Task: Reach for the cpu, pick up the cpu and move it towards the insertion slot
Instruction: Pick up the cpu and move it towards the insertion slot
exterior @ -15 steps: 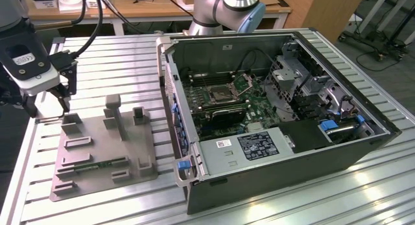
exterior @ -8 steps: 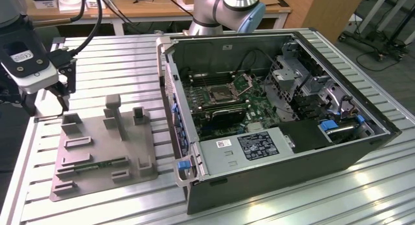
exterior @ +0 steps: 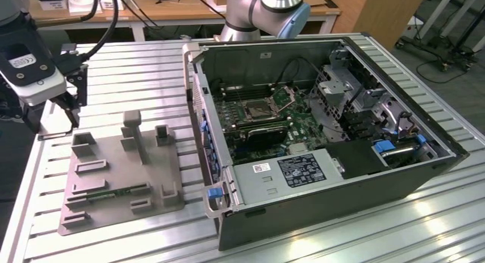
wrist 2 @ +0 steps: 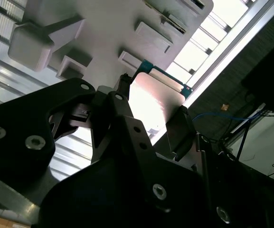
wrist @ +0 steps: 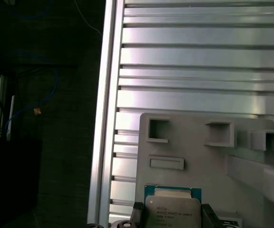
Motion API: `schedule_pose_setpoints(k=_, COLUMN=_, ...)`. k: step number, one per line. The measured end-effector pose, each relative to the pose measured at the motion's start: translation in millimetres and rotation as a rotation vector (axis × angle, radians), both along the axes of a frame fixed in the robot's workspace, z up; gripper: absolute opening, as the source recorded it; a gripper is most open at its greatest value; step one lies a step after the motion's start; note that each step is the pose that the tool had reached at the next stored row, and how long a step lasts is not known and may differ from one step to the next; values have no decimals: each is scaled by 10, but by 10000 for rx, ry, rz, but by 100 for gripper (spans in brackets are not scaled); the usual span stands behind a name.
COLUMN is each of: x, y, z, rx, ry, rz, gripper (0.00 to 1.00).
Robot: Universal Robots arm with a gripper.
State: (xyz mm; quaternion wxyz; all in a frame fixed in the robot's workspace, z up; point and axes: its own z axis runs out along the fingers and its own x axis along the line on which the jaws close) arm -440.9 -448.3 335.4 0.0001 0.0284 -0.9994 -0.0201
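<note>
We see hand [wrist 2: 153, 100] clamped on cpu [wrist 2: 159, 95], 1 finger per edge, held above tray [exterior: 113, 161] corner on tabletop [exterior: 136, 75]. Slot [exterior: 256, 111] lies well apart, toward exterior view's right, inside open pc case [exterior: 326, 200].

Upright blocks [exterior: 133, 126] and case wall [exterior: 199, 98] stand between gripper [exterior: 53, 125] and insertion slot [exterior: 258, 109]; case open above.

No lettering is legible: faint print lines cross the face of the cpu [wrist: 173, 212] in the first wrist view; a dark label [exterior: 301, 170] sits inside the computer case [exterior: 341, 201].
</note>
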Motion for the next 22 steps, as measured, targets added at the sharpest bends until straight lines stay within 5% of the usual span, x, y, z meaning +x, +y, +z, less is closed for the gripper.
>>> schedule_pose_setpoints(k=22, x=0, y=0, z=154, rx=1, ry=-2, rz=0, gripper=55)
